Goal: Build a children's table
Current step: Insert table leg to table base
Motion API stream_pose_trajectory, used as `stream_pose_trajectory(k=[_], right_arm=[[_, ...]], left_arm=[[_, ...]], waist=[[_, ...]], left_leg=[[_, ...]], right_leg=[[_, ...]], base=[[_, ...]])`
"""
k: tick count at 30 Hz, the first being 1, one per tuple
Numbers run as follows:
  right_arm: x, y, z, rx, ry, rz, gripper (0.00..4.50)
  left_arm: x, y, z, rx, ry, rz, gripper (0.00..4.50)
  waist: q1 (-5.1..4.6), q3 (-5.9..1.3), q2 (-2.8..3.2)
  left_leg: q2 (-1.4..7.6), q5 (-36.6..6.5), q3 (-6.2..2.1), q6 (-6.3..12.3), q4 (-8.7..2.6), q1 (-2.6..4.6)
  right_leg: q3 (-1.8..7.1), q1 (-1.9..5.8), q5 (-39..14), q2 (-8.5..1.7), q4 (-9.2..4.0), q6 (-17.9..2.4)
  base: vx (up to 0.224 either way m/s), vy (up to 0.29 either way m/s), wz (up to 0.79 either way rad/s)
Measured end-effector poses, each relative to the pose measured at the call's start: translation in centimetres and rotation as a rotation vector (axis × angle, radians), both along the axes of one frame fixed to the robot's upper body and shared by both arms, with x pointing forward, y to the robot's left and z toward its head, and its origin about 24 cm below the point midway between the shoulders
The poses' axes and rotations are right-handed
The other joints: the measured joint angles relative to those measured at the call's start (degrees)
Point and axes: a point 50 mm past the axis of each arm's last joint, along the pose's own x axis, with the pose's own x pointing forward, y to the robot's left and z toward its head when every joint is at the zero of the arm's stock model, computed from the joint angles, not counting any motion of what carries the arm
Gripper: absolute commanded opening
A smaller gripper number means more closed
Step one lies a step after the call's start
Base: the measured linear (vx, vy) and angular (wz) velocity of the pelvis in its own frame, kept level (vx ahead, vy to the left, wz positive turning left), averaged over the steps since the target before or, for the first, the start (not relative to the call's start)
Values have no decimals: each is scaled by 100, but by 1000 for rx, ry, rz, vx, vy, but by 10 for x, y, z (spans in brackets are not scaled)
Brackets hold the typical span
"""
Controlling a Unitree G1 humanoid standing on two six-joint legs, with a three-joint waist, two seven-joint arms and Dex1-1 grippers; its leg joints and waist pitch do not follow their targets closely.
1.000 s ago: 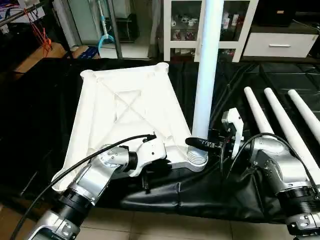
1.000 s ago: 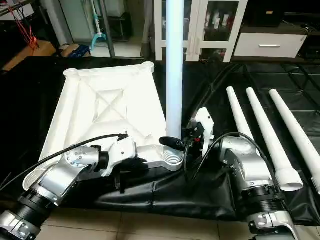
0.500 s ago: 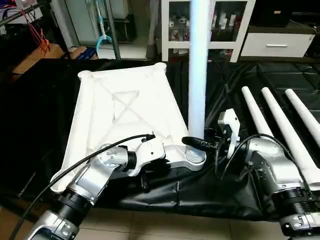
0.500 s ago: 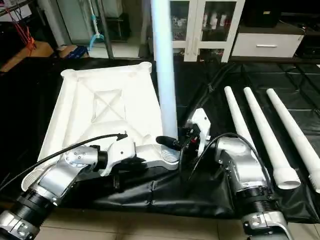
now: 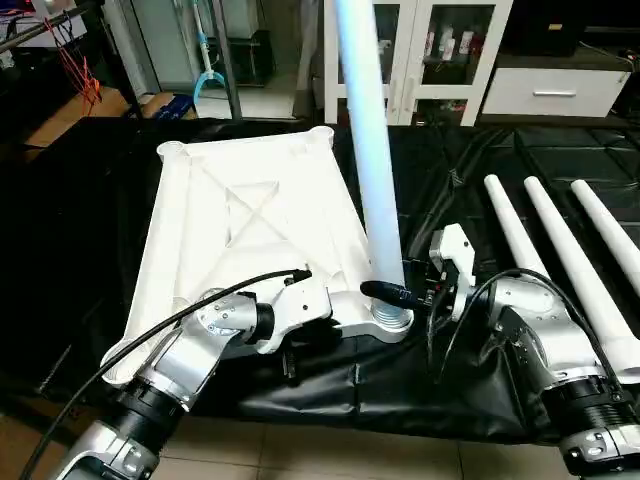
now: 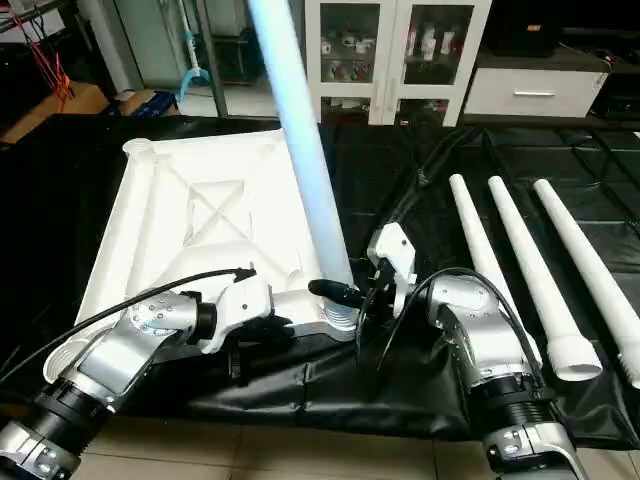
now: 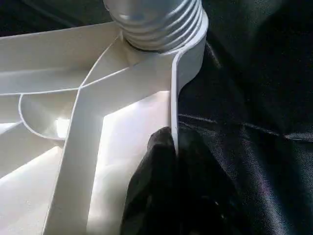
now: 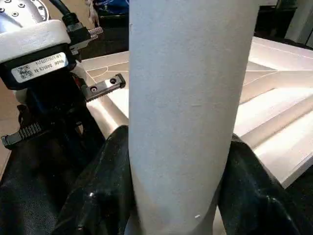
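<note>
The white tabletop (image 5: pixel 250 210) lies underside up on black cloth. One white leg (image 5: pixel 370 150) stands in the near right corner socket (image 5: pixel 391 323), its top leaning left. My right gripper (image 5: pixel 390 293) is shut on this leg just above the socket; in the right wrist view its black fingers (image 8: pixel 100 186) press both sides of the leg (image 8: pixel 186 98). My left gripper (image 7: pixel 173 149) is shut on the tabletop's near rim (image 7: pixel 173 98), a short way from the leg's threaded base (image 7: pixel 156 22).
Three spare white legs (image 5: pixel 580 260) lie side by side on the cloth to the right. A white glass-door cabinet (image 5: pixel 440 50) and a drawer unit (image 5: pixel 555 90) stand behind the table. The cloth's front edge hangs just below my forearms.
The leg's top has swung from upright to leaning left, with my right gripper still on its base. The left gripper has kept its hold on the rim.
</note>
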Motion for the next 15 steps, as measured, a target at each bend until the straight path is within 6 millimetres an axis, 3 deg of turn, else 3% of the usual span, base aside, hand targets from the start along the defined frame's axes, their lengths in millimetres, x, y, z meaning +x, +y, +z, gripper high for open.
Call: stream_pose_trajectory(k=[15], right_arm=[[-7,-8,-2,0,-18,-18,186]], left_arm=[[-1,-3,-1,1,-4,-13,0]], waist=[[14,-12,17]], left_leg=[[0,-2,0,3,-3,-1]], right_leg=[[-5,2,0,-1,-5,0]], base=[[0,0,0]])
